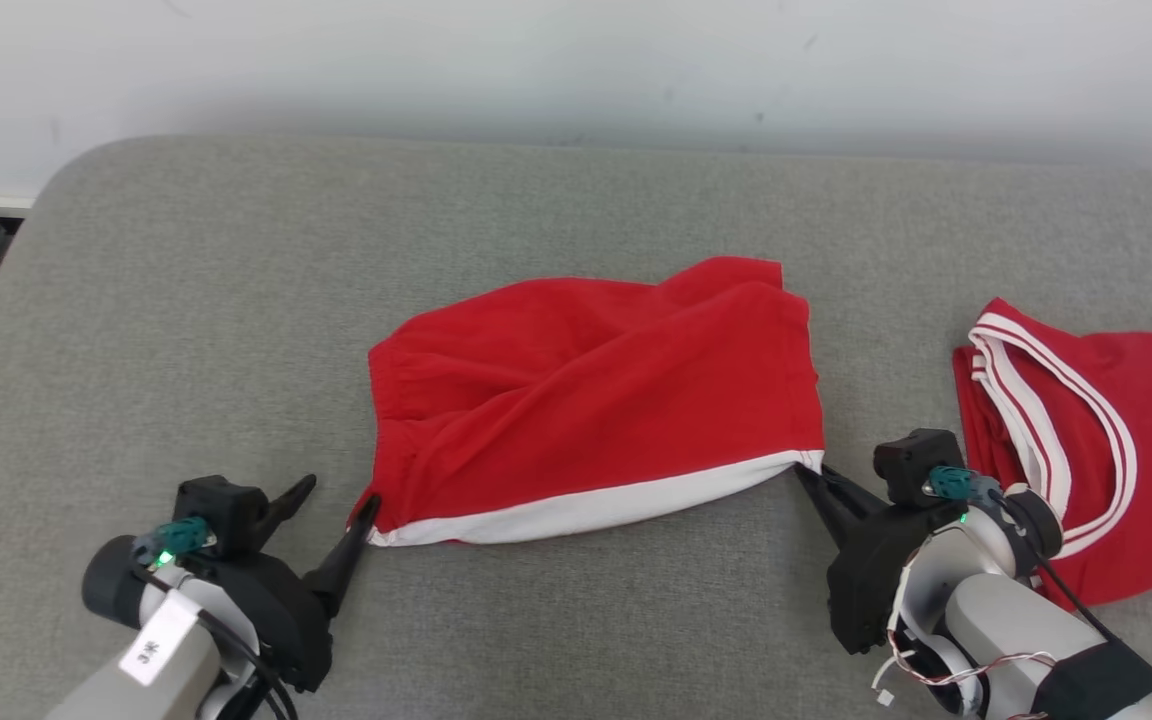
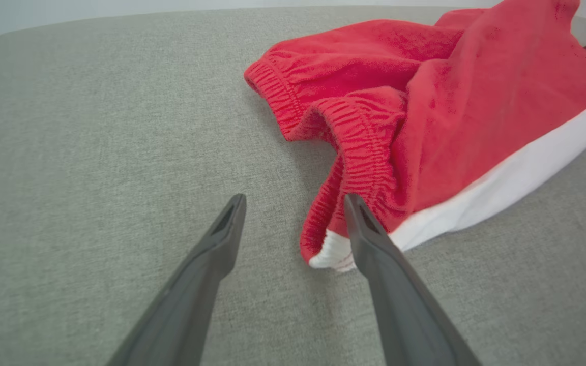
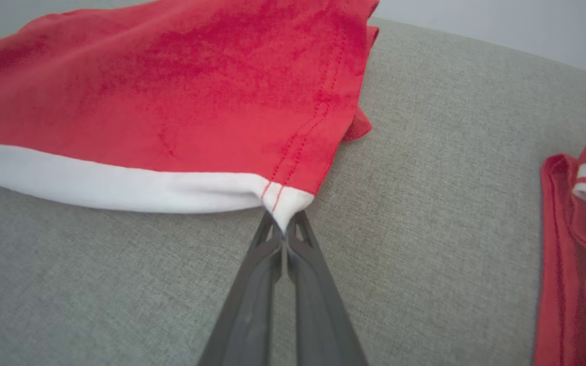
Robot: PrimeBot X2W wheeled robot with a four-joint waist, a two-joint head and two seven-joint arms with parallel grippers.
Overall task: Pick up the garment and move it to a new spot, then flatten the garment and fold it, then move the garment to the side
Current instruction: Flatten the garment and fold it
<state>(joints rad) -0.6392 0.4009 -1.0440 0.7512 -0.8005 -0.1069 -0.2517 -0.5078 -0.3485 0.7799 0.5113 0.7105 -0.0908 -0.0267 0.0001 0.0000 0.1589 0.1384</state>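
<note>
Grey pad [image 1: 186,300] under a white wall [image 1: 536,60], with the red shorts [image 1: 586,400] lying at its middle in the head view and a red jersey [image 1: 1086,430] off at 3 o'clock, clear of them. They look light, soft and limp: thin cloth that sags into folds, with a rumpled ridge across the top layer. I'd expect them to drape and stretch between two holds rather than keep any shape. Nothing about them is fragile, but the woven pad probably grips the cloth, so dragging may bunch it.

The best holds seem to be the two near corners of the white band [image 1: 586,510], where layers and seam stitching thicken the edge. The right gripper [image 1: 808,472] has one, jaws pinched tight on the white corner at 4 o'clock of the shorts. The left gripper [image 1: 342,491] sits at the 8 o'clock corner with jaws wide. One finger [image 2: 377,254] is touching or just beside the white tip below the elastic waistband [image 2: 359,168], and nothing is gripped.

The long axis runs from about 8 to 2 o'clock, along the white band. The waistband faces 9 o'clock and the leg hems 3 o'clock, with the far hem corner kicked up toward 1 o'clock
</note>
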